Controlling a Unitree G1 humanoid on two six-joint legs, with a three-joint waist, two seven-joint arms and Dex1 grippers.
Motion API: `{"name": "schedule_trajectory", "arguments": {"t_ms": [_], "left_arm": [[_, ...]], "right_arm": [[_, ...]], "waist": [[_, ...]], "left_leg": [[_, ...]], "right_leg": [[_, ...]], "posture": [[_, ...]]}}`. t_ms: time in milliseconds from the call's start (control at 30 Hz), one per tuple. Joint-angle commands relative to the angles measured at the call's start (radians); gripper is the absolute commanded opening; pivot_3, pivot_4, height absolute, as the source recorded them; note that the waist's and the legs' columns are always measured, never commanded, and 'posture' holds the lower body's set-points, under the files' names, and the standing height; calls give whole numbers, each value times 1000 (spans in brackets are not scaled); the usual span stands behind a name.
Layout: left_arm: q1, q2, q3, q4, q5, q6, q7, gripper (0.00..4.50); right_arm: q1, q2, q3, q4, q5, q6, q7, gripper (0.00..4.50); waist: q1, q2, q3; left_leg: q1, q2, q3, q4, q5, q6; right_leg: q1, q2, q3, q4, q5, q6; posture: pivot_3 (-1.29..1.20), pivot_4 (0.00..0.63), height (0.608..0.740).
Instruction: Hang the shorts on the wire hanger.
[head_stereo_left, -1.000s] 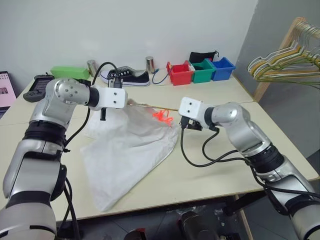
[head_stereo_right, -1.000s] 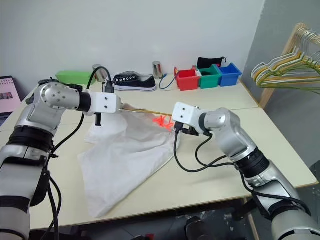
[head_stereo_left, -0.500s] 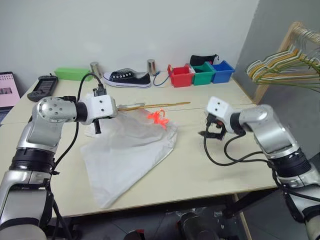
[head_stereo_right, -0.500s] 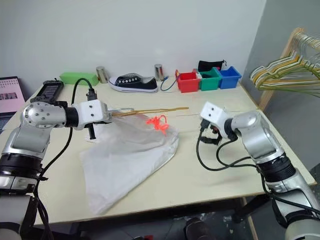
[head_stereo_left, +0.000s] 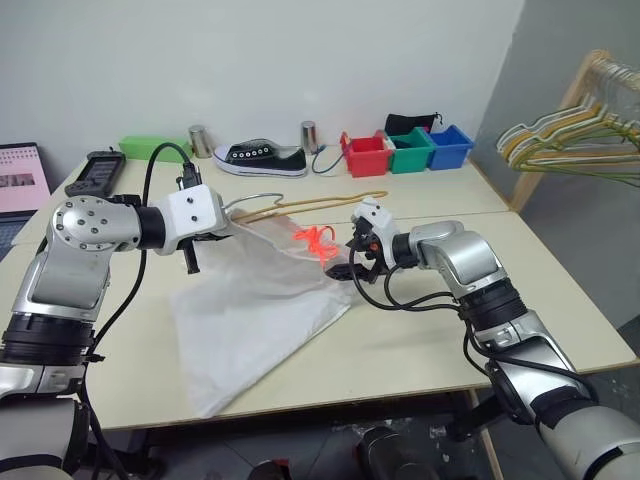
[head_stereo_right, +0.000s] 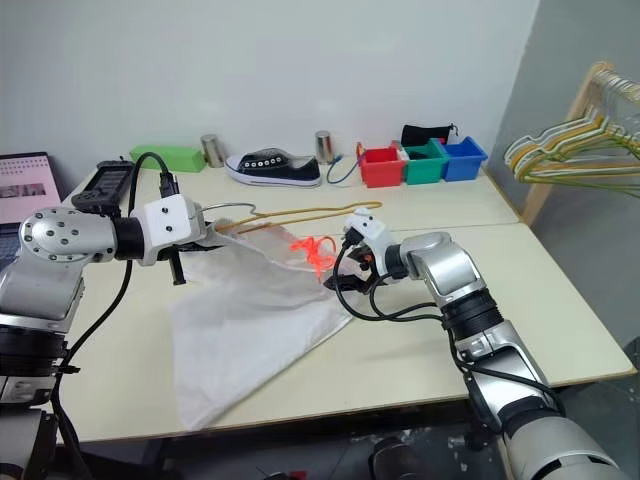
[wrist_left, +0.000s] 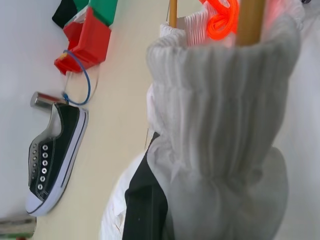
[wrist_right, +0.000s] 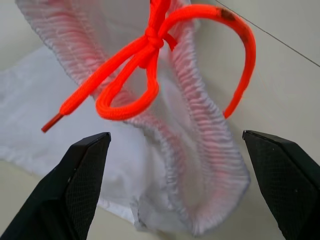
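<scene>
Pale table (head_stereo_left: 420, 330) against white wall; left pincer (head_stereo_left: 222, 222) clenched on shorts (head_stereo_left: 250, 310) waistband, right pincer (wrist_right: 180, 165) released.

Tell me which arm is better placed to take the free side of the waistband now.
The right. Its open right gripper already faces the shorts at the waistband beside the orange drawstring. The left gripper is shut on the other side of the waistband, by the wire hanger.

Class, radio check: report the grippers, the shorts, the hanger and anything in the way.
Left gripper shut on shorts waistband. Right gripper open, at the drawstring end. Hanger lying along waistband. Nothing in the way.
</scene>
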Motion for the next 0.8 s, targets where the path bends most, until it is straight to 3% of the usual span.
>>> {"name": "schedule_trajectory", "arguments": {"t_ms": [33, 600, 800], "left_arm": [[-6, 25, 50, -47, -23, 11, 15, 0], [-21, 19, 37, -29, -19, 2, 29, 0], [10, 39, 46, -66, -69, 70, -25, 0]], "right_arm": [[-13, -8, -20, -5, 24, -12, 0, 3560], [31, -80, 13, -41, 12, -41, 8, 24], [31, -130, 8, -25, -21, -86, -24, 8]], "waist": [[10, 0, 0], [21, 0, 0], [21, 0, 0]], "left_leg": [[0, 0, 0, 0, 0, 0], [0, 0, 0, -1, 0, 0], [0, 0, 1, -1, 0, 0]], "right_leg": [[0, 0, 0, 0, 0, 0], [-1, 0, 0, 0, 0, 0], [-1, 0, 0, 0, 0, -1]], "posture": [[-98, 0, 740], [-123, 0, 740], [-124, 0, 740]]}}
